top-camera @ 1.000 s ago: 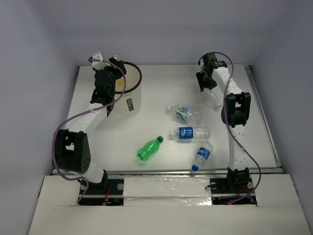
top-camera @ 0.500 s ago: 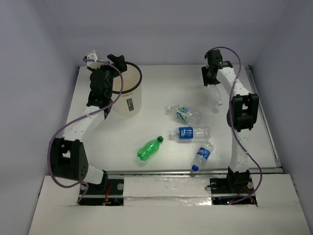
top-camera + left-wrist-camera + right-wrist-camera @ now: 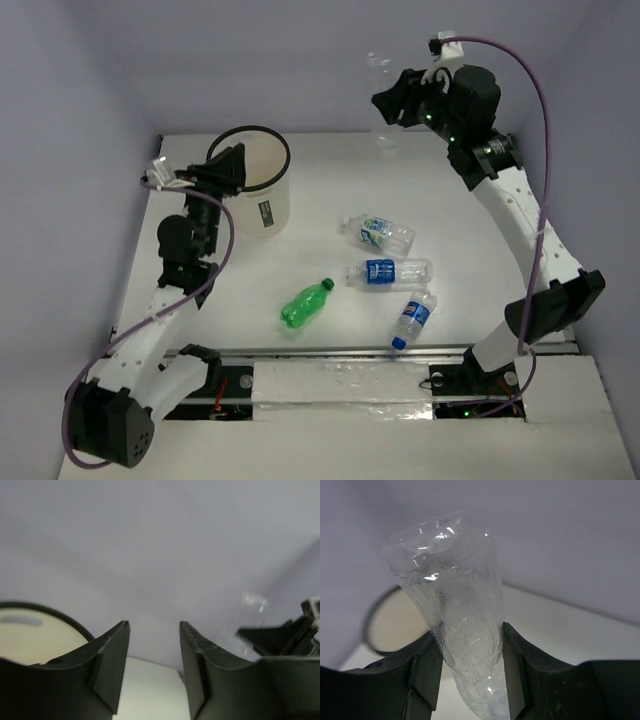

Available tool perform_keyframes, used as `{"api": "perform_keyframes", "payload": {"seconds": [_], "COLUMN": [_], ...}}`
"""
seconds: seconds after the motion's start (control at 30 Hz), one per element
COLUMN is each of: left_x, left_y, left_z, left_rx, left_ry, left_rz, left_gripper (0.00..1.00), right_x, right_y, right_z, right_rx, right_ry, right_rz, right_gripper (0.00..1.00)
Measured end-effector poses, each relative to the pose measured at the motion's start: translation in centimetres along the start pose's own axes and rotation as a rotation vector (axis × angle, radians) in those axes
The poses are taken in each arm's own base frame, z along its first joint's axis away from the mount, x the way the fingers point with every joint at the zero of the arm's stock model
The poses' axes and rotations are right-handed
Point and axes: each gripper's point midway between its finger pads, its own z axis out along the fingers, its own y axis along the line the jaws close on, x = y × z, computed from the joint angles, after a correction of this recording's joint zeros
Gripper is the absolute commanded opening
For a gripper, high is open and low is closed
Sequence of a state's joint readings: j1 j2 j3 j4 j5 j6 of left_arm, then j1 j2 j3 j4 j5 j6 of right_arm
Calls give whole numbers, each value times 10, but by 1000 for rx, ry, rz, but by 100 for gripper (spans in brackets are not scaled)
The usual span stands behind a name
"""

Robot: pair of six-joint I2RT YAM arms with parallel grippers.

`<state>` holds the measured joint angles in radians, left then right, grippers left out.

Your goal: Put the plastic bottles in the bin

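Observation:
My right gripper (image 3: 388, 103) is raised high above the far table and shut on a clear unlabelled bottle (image 3: 462, 630), which stands between its fingers and shows faintly in the top view (image 3: 379, 68). The white bin (image 3: 268, 210) with a black rim stands at the far left and lies beyond the bottle in the right wrist view (image 3: 390, 625). My left gripper (image 3: 226, 166) is open and empty at the bin's left rim (image 3: 30, 630). On the table lie a green bottle (image 3: 305, 302), a green-white labelled bottle (image 3: 376, 232) and two blue-labelled bottles (image 3: 387, 271) (image 3: 413, 317).
Grey walls close the table at the back and both sides. In the left wrist view the right gripper (image 3: 282, 632) and its bottle (image 3: 251, 611) show blurred at the right. Purple cables hang from both arms.
My right arm has lifted the clear bottle off the far right of the table and swung it up and left. My left arm has risen and turned at the bin.

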<state>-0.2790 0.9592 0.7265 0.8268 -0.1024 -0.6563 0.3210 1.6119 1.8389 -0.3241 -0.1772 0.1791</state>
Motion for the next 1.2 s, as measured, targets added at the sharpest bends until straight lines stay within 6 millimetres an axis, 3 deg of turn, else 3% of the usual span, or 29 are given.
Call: {"api": "perform_keyframes", "payload": {"seconds": [0.1,0.17,0.23,0.37,0.43,0.5,0.63,0.8,0.9,0.93,1.0,1.03,1.2], "left_x": [10,6,-9,-47,-68,-75,-61,-50,-48,-47,-46,-45,-28], "left_y": [-3,-4,-8,-26,-38,-42,-33,-31,-31,-32,-32,-32,-31], "left_z": [-32,-50,-69,-101,-116,-123,-123,-123,-123,-123,-123,-123,-118], "left_rx": [11,14,20,65,101,113,82,80,85,87,90,92,103], "left_ry": [33,30,-4,-92,-147,-165,-110,-61,-53,-50,-44,-38,27], "left_rz": [-42,-56,-67,-89,-102,-105,-88,-79,-78,-78,-76,-74,-62], "left_gripper": [33,33,32,32,32,32,32,32,33,33,34,34,28], "right_x": [-35,-42,-43,-22,-1,23,65,91,93,94,102,107,127], "right_y": [88,136,171,218,237,252,273,283,283,282,278,276,264], "right_z": [-9,-9,0,44,71,95,125,136,138,139,142,143,145], "right_rx": [-243,-381,-481,-586,-612,-622,-612,-586,-572,-566,-549,-540,-495], "right_ry": [-134,-182,-212,-215,-199,-169,-123,-98,-116,-119,-113,-109,-78], "right_rz": [40,84,133,221,253,274,287,266,256,253,248,239,210], "right_gripper": [29,29,29,29,30,30,32,38,58,78,95,100,100]}}
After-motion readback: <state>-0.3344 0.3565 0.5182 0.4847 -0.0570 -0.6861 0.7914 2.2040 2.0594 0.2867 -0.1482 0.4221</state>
